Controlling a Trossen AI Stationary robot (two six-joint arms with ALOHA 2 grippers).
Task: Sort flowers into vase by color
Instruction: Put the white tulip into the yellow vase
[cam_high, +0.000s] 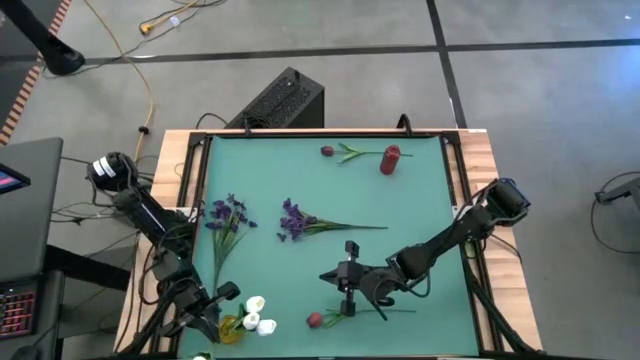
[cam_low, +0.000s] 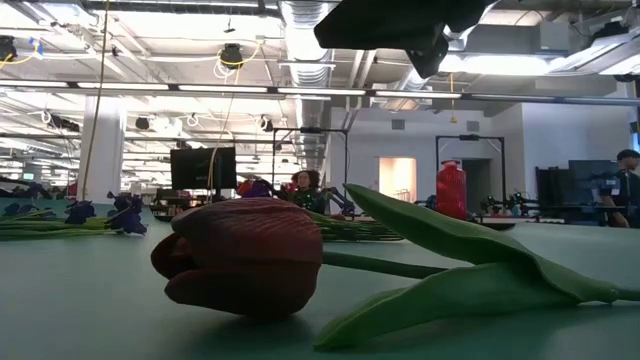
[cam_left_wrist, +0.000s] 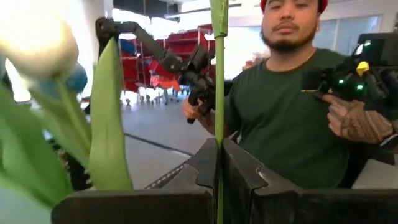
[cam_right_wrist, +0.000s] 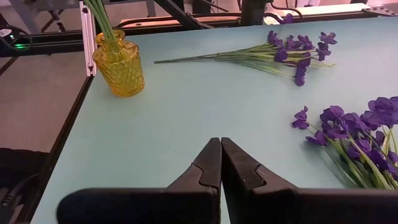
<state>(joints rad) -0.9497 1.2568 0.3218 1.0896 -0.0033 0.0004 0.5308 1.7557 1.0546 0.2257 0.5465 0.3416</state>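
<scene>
The left claw (cam_left_wrist: 219, 171) is clenching a green stem (cam_left_wrist: 218, 74) at the near left corner of the tabletop (cam_high: 420, 200), right by the yellow vase (cam_right_wrist: 118, 65) holding the white tulips (cam_high: 258, 312), so the white sorting looks to be finishing. The right claw (cam_right_wrist: 220, 163) is hovering clenched and empty above a red tulip (cam_low: 245, 255) lying near the front edge, so it needs to be opening and dropping onto that stem before carrying it toward the red vase (cam_high: 390, 159) at the far side. Two purple sprigs (cam_high: 296, 220) and another red tulip (cam_high: 328, 151) are lying loose on the teal surface, while a person (cam_left_wrist: 292, 93) is standing just beyond it in an open workshop.
</scene>
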